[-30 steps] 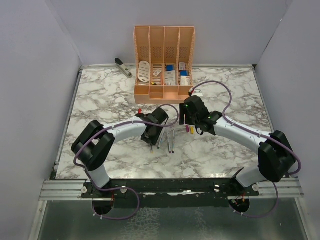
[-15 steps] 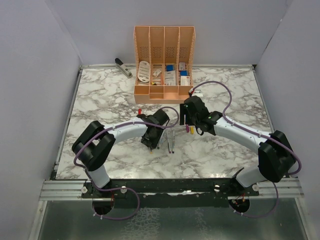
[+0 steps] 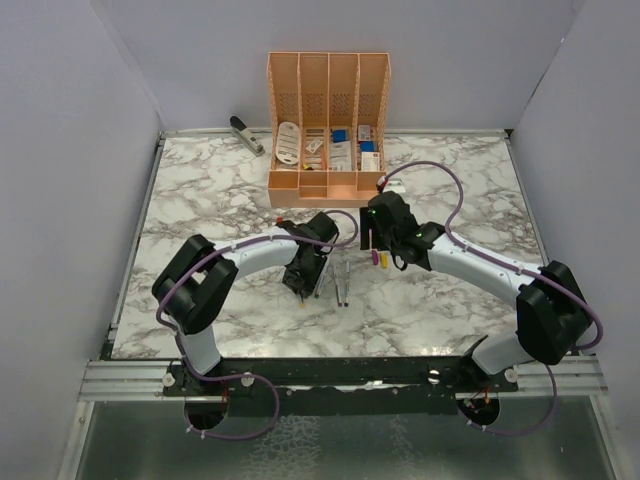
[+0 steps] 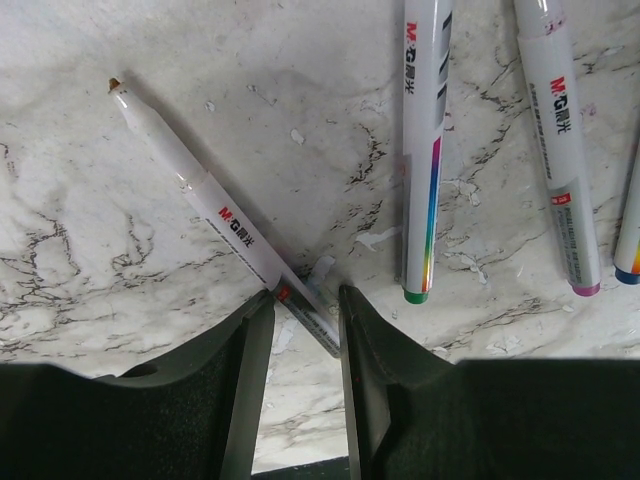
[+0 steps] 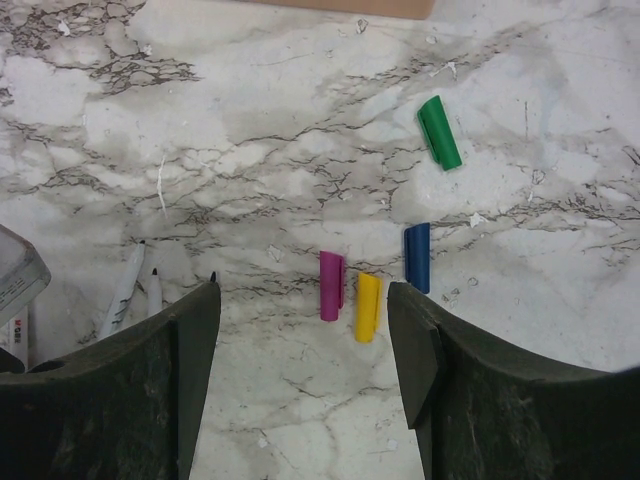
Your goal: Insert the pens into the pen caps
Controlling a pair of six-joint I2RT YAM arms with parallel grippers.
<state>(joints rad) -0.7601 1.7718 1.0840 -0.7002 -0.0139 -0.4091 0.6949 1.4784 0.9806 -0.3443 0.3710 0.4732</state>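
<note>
Left wrist view shows the left fingers straddling the tail of a slanted pen, seemingly leaving its tip free for capping, beside other pens, while the right fingers stand apart over four caps mid-frame on the table.

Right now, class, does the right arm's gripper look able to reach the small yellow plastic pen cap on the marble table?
Probably yes: the right gripper hangs open above the yellow cap; nothing covers it, though a magenta cap lies alongside.
</note>
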